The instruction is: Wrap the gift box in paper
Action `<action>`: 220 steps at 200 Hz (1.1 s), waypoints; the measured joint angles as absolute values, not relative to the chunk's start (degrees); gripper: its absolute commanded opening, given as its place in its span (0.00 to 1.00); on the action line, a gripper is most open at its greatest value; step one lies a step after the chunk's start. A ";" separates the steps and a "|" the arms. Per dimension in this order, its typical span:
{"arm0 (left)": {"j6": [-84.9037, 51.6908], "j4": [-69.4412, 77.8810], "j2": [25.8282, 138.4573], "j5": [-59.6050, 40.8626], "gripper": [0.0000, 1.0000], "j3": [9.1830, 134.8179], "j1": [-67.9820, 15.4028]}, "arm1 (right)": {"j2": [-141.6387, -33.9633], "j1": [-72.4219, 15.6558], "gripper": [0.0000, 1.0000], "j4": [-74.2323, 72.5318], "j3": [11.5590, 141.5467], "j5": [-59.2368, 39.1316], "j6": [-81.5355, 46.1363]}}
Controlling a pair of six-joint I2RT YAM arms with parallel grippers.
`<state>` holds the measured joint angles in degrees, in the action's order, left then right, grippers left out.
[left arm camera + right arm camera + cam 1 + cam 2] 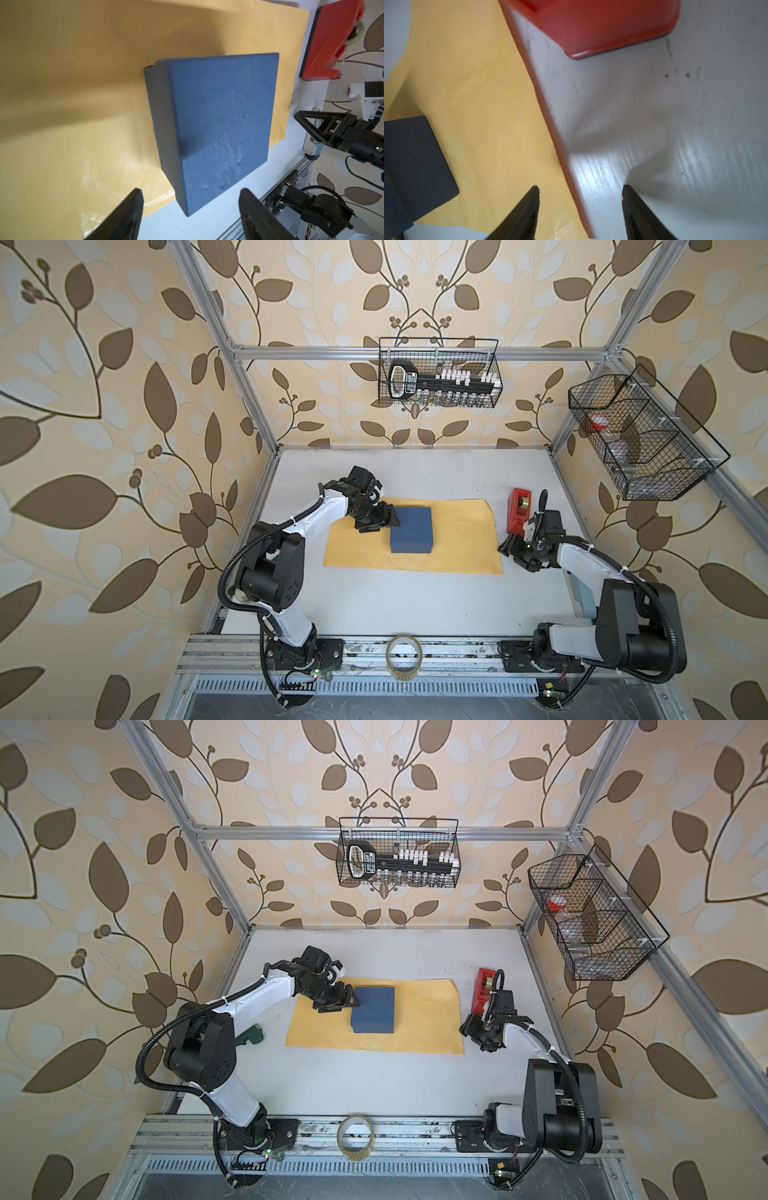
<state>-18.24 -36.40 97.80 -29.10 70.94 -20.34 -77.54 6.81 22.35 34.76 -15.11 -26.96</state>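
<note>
Top views: flat square slate-blue cardboard gift box lies flat on the large thin yellow-tan sheet of paper, near the sheet's middle. The paper is spread flat on the white table. Left gripper is at the box's left side, tips over its edge; cannot tell if it touches. Right gripper is at the paper's right edge, low. Narrow red plastic tape dispenser stands just beyond it, off the paper. Clear tape roll sits on the front rail, well apart.

Left wrist view: left gripper jaws are apart. The gift box has one corner showing between the fingertips, not clamped. The lid top is dented. The paper is under the box, with the tape dispenser past its edge.

Right wrist view: right gripper jaws are apart, one tip over the paper, the other over the table. The sheet's edge, tinted orange, runs between them. A gift box corner shows at the side, the tape dispenser close by.
</note>
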 measured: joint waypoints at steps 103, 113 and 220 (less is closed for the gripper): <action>-18.00 -36.21 100.62 -26.92 0.65 70.81 -21.08 | -83.68 4.32 0.37 10.76 34.48 -26.96 -26.41; -17.98 -36.21 100.64 -26.76 0.64 70.72 -21.08 | -83.68 3.18 0.34 11.46 34.46 -27.66 -26.83; -17.98 -36.18 100.77 -26.59 0.64 70.30 -21.08 | -75.77 -1.08 0.08 13.67 34.39 -32.01 -29.82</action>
